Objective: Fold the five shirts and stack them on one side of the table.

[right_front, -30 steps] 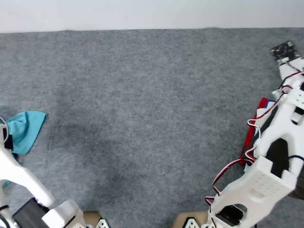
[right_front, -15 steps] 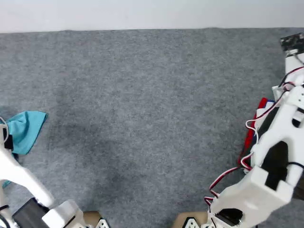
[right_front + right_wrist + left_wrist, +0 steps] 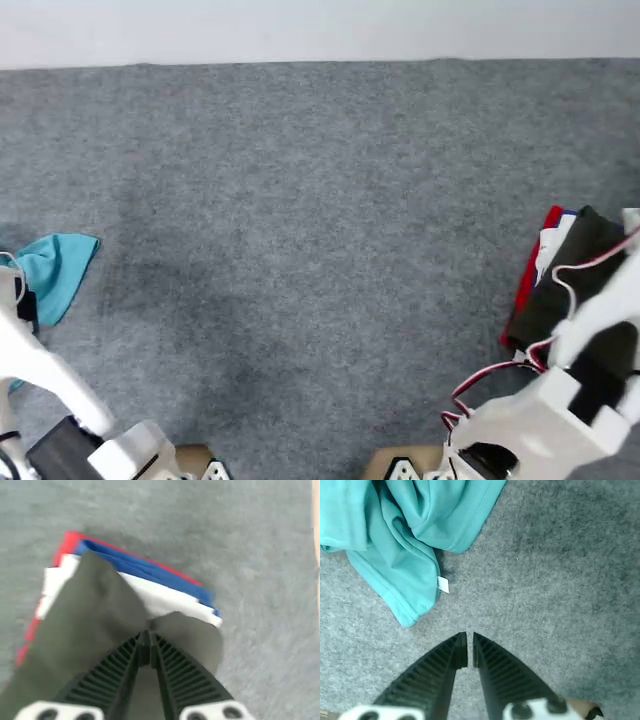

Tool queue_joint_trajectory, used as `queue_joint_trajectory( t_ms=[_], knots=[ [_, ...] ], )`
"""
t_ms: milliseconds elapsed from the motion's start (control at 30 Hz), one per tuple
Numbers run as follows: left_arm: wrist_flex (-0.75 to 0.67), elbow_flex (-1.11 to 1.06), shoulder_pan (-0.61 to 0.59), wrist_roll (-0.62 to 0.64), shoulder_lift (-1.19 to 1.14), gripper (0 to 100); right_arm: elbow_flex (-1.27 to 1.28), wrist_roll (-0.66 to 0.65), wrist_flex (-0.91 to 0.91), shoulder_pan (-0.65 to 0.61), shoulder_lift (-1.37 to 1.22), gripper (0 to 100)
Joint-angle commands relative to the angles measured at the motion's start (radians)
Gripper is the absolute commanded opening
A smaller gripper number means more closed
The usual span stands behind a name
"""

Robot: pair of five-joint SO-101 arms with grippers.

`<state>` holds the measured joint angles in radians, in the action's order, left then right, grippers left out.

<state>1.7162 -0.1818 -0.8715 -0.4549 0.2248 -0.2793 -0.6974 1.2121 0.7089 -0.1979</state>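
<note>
High view: fixed overhead camera, faces straight down on grey worktop [image 3: 320,200] from far off; pale wall strip along far edge, arm bases at near edge.
Left wrist view: close in, looks down past left claw [image 3: 468,647] onto worktop and teal shirt [image 3: 405,540].
Right wrist view: close in, looks down past right claw [image 3: 150,645] onto shirt stack [image 3: 100,605].
Overlap: high view shares teal shirt with left wrist view, shirt stack with right wrist view.

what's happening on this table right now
Two arms are on a shirt-folding job. The right gripper, closed, is over the dark olive shirt topping a folded stack of white shirt, blue shirt and red shirt at its side of the grey mat. The left gripper, also closed, hangs over the mat beside a crumpled teal shirt, not yet folded.
</note>
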Motion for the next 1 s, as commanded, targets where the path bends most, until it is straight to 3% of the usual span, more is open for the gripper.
queue_joint_trajectory(
  t_ms=[0, 333, 767, 967],
  knots=[
    [0.0, 0.001, 0.009, 0.008, 0.034, 3, -0.017, -0.044, -0.065, 0.027, -0.068, 1.0],
    [0.002, -0.001, 0.009, 0.008, 0.037, 3, -0.068, -0.055, -0.323, -0.008, -0.232, 1.0],
    [0.006, -0.001, 0.009, 0.008, 0.037, 3, -0.126, -0.06, -0.001, -0.005, -0.035, 1.2],
    [0.006, -0.001, 0.009, 0.008, 0.037, 3, -0.104, -0.117, -0.025, 0.097, -0.064, 1.2]
  ],
)
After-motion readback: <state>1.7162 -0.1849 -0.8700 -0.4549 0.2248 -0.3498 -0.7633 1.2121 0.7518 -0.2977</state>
